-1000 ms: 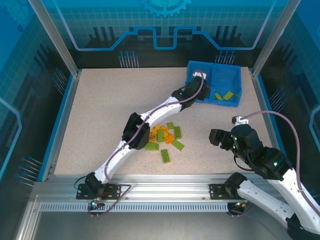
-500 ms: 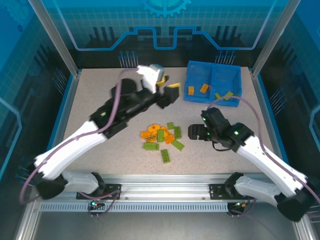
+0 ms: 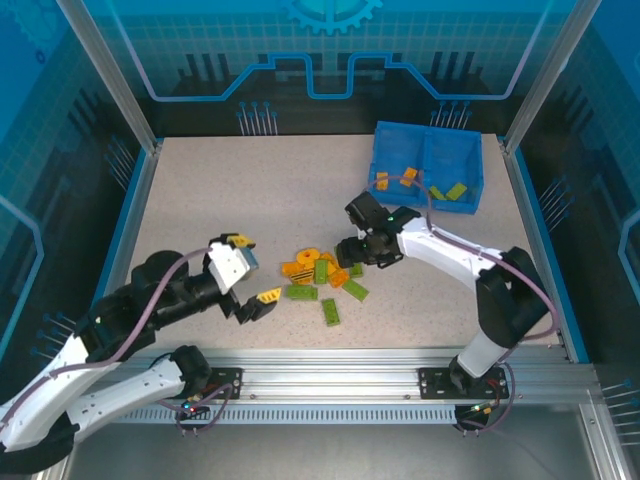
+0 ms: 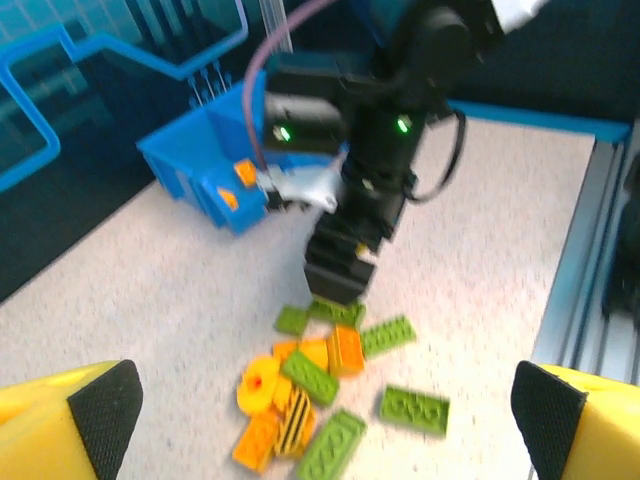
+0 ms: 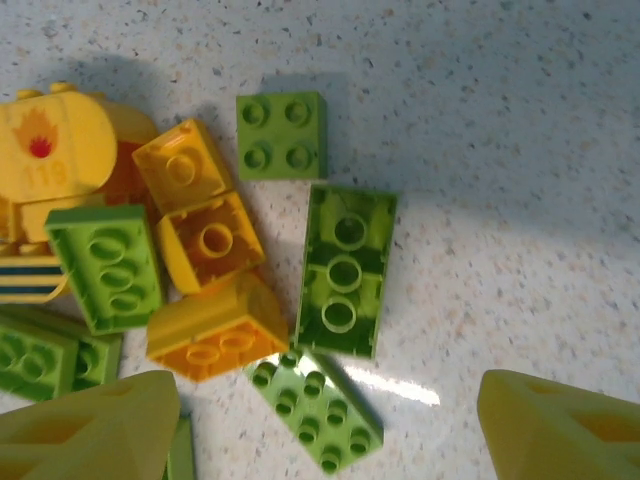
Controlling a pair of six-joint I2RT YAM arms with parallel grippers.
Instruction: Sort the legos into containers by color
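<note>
While the left gripper [image 3: 254,268] has pulled back, the right gripper [image 3: 352,254] has reached the legos [image 3: 320,272].
We find the left one empty by the table's [image 3: 220,200] near edge, jaws spread wide; the right one, jaws apart and holding nothing, hangs over the loose mid-table pile. Sorted bricks [image 3: 408,176] lie in the blue bin [image 3: 378,160] at the far right corner.

The table [image 3: 250,200] has a speckled beige top edged by a blue rim [image 3: 122,235]. A slotted aluminium rail [image 3: 330,385] runs along the near edge. Slanted metal posts [image 3: 108,75] carry blue-tinted wall panels [image 3: 330,50] with printed line patterns, possibly clear plastic. Lighting is even, with one glare patch [image 5: 400,385] on the top.
</note>
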